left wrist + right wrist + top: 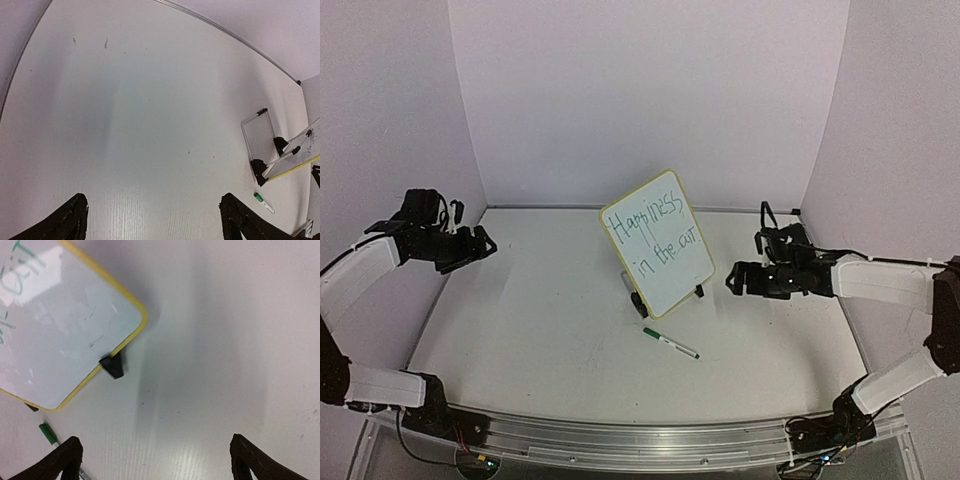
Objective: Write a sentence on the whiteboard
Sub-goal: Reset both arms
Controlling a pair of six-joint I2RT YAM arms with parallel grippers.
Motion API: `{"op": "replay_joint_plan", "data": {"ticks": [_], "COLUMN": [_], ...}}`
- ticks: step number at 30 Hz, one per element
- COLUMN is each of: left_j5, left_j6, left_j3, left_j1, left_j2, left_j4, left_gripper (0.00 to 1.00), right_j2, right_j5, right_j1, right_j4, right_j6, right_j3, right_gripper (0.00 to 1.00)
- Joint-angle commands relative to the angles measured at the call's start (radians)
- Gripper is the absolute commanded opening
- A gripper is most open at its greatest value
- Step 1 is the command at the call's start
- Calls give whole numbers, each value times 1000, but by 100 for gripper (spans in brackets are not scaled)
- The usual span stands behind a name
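Observation:
The whiteboard (657,243) with its pale yellow frame stands tilted on two black feet at the middle of the table. The green sentence (650,228) on it reads "Happiness" over "in the air". The board also shows in the right wrist view (65,335) and edge-on in the left wrist view (300,155). A white marker with a green cap (670,343) lies on the table in front of the board. My left gripper (480,243) is open and empty at the far left. My right gripper (738,281) is open and empty, right of the board.
The table (540,330) is white, with lilac walls on three sides. A wire stand (257,132) props the board from behind. The marker also shows in the left wrist view (264,202) and the right wrist view (49,434).

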Motion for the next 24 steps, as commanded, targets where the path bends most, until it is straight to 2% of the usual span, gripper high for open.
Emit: {"op": "replay_joint_plan", "data": {"ticks": [1,6,12,18,24], "left_j5": [-178,-341,-363,-354,-349], "left_j6": [37,73,123,133,121], "left_j3": [4,5,-71,-97,-98], "left_j1": [13,12,11,11,11], "left_j2": [-106,-244,-372,-356,-342], "left_j4": [53,73,156,101,111], "left_gripper": [93,95,99,100,99], "right_j2": [-168,-402,-621,-689,-711], "right_j5": [164,295,375,386,388], "right_j1": [-65,-73,-74,-74,-74], "right_j4": [-22,82,157,159,158], "right_j6": [-66,-147,-189,-139,-135], "right_j3": [-32,-129,-277,-375,-396], "right_gripper": [98,98,98,98,98]}}
